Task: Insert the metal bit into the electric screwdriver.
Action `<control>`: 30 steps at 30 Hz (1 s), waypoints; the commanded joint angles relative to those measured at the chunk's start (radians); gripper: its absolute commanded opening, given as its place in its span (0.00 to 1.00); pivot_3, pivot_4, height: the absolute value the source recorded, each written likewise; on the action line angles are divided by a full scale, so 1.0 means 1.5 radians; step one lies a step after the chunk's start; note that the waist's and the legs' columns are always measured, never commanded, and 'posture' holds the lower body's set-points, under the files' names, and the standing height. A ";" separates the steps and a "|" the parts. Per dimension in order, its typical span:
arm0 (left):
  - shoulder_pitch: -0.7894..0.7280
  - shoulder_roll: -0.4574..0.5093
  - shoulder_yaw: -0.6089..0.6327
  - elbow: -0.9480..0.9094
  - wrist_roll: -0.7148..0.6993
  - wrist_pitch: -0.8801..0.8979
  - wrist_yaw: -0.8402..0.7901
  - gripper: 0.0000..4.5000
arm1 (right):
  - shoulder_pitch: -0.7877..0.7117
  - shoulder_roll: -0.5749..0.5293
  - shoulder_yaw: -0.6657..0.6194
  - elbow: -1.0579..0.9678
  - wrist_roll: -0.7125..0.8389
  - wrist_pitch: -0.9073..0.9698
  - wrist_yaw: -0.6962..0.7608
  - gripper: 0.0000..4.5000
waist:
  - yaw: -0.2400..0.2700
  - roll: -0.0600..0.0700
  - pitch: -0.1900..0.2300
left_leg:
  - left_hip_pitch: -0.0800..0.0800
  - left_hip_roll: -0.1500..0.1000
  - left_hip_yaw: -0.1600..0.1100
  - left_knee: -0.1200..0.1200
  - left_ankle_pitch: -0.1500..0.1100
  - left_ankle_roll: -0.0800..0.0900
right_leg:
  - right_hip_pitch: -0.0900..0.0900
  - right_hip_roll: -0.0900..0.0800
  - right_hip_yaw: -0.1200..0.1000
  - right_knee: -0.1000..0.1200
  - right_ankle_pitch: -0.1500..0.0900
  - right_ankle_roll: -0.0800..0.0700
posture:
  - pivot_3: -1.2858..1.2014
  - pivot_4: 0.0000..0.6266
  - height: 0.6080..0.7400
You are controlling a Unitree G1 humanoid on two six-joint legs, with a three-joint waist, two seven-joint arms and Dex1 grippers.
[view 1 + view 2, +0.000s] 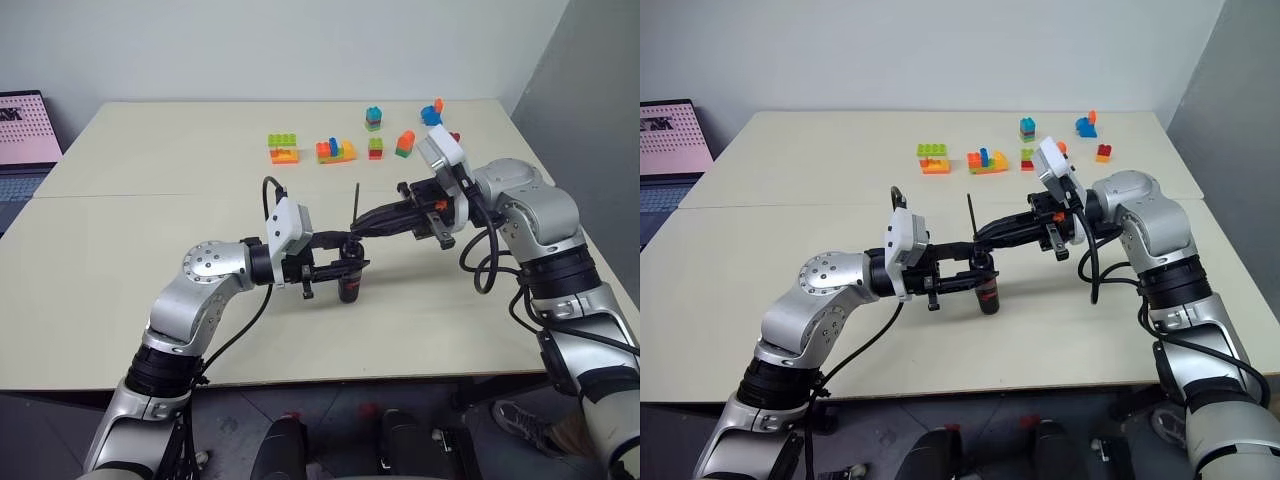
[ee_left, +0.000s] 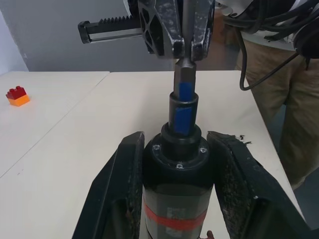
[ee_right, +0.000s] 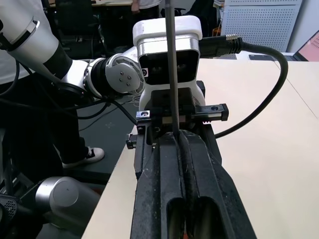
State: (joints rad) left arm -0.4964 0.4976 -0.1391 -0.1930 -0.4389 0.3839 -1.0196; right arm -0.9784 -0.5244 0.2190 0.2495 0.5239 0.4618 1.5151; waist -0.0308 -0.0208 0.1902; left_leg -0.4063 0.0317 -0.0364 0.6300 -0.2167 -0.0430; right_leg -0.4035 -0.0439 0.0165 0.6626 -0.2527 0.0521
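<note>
The electric screwdriver, black with a red band, stands upright just above the table, and my left gripper is shut on its body. The left wrist view shows a finger pressing on each side of the screwdriver. My right gripper reaches in from the right directly over it, shut on the metal bit, whose thin rod sticks up above the fingers. The bit's thick blue-marked lower end reaches down into the screwdriver's collar. In the right wrist view the rod rises from between the closed fingers.
Several coloured toy bricks lie along the table's far side, with more near the back right corner. A laptop sits at the far left. A person in tan trousers stands beyond the table's edge.
</note>
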 commanded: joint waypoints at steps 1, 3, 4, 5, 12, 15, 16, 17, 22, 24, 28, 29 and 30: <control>0.006 0.006 -0.011 0.005 0.004 0.011 -0.009 0.36 | -0.004 0.000 0.004 -0.009 -0.004 -0.011 0.048 0.00 | 0.000 0.000 0.000 | 0.000 0.000 0.000 0.000 0.000 0.000 | 0.000 0.000 0.000 0.000 0.000 0.000 | 0.52 0.24 1.00; 0.006 0.006 -0.012 0.006 0.005 0.009 -0.009 0.36 | -0.007 0.001 0.004 -0.005 -0.013 -0.022 0.039 0.00 | 0.000 0.000 0.000 | 0.000 0.000 0.000 0.000 0.000 0.000 | 0.000 0.000 0.000 0.000 0.000 0.000 | 0.52 0.24 1.00; 0.006 0.006 -0.012 0.006 0.005 0.008 -0.009 0.36 | -0.008 0.001 0.004 -0.005 -0.013 -0.019 0.037 0.00 | 0.000 0.000 0.000 | 0.000 0.000 0.000 0.000 0.000 0.000 | 0.000 0.000 0.000 0.000 0.000 0.000 | 0.52 0.24 1.00; 0.006 0.006 -0.012 0.007 0.006 0.007 -0.009 0.36 | -0.010 -0.002 0.005 -0.007 -0.010 -0.012 0.040 0.04 | 0.000 0.000 0.000 | 0.000 0.000 0.000 0.000 0.000 0.000 | 0.000 0.000 0.000 0.000 0.000 0.000 | 0.52 0.24 1.00; 0.007 0.004 -0.014 0.002 0.007 0.009 -0.005 0.36 | -0.019 -0.022 -0.014 -0.028 0.009 0.017 0.039 0.35 | 0.000 0.000 0.000 | 0.000 0.000 0.000 0.000 0.000 0.000 | 0.000 0.000 0.000 0.000 0.000 0.000 | 0.52 0.24 1.00; -0.002 0.001 -0.012 0.001 0.008 0.013 0.006 0.36 | -0.022 -0.037 -0.036 -0.026 0.012 0.019 0.028 0.50 | 0.000 0.000 0.000 | 0.000 0.000 0.000 0.000 0.000 0.000 | 0.000 0.000 0.000 0.000 0.000 0.000 | 0.52 0.24 1.00; -0.011 0.003 -0.010 0.001 0.012 0.014 0.011 0.36 | -0.020 -0.044 -0.048 -0.021 0.005 0.008 0.014 0.56 | 0.000 0.000 0.000 | -0.001 0.000 0.000 0.000 0.000 0.000 | 0.000 0.000 0.000 0.000 0.000 0.000 | 0.52 0.24 1.00; -0.024 0.007 -0.008 0.002 0.020 0.017 0.017 0.36 | -0.017 -0.053 -0.058 -0.018 0.001 0.000 0.004 0.60 | 0.001 0.000 0.000 | -0.001 0.000 0.000 0.000 0.000 0.000 | 0.000 0.000 0.000 0.000 0.000 0.000 | 0.52 0.24 1.00; -0.119 0.069 -0.026 0.049 0.114 -0.011 0.020 0.36 | 0.024 -0.111 -0.102 -0.046 -0.019 -0.025 -0.027 0.84 | 0.001 0.000 0.000 | -0.001 0.000 0.000 0.000 0.000 0.000 | -0.001 0.000 0.000 0.000 0.000 0.000 | 0.52 0.24 1.00; -0.182 0.113 -0.069 0.100 0.192 -0.041 0.006 0.36 | 0.057 -0.152 -0.110 -0.069 -0.072 -0.077 -0.058 0.86 | 0.001 0.000 0.000 | -0.001 0.000 0.000 0.000 0.000 0.000 | -0.001 0.000 0.000 0.000 0.000 0.000 | 0.52 0.24 1.00; -0.258 0.148 -0.170 0.212 0.343 -0.189 -0.016 0.36 | 0.105 -0.220 -0.113 -0.118 -0.158 -0.151 -0.111 0.86 | -0.002 0.000 0.001 | -0.001 0.000 0.002 -0.001 0.000 0.000 | -0.002 0.000 0.002 -0.001 0.000 0.000 | 0.52 0.24 1.00; -0.273 0.142 -0.188 0.240 0.365 -0.216 -0.022 0.36 | 0.113 -0.234 -0.116 -0.131 -0.167 -0.159 -0.116 0.86 | -0.001 0.000 0.001 | -0.001 0.000 0.002 -0.001 0.000 0.000 | -0.002 0.000 0.001 -0.001 0.000 0.001 | 0.52 0.24 1.00; -0.283 0.136 -0.197 0.262 0.379 -0.235 -0.027 0.36 | 0.119 -0.243 -0.118 -0.139 -0.171 -0.164 -0.119 0.86 | -0.001 0.000 0.001 | -0.002 0.000 0.003 -0.001 0.000 0.000 | -0.002 0.000 0.001 -0.002 0.000 0.000 | 0.52 0.24 1.00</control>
State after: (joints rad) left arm -0.8851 0.7123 -0.3953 0.1536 0.0610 0.1174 -1.0459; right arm -0.7929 -0.8640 0.0783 0.1099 0.2869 0.2578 1.3559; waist -0.0317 -0.0204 0.1913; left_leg -0.4094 0.0317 -0.0323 0.6290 -0.2168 -0.0431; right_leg -0.4068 -0.0439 0.0187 0.6595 -0.2532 0.0529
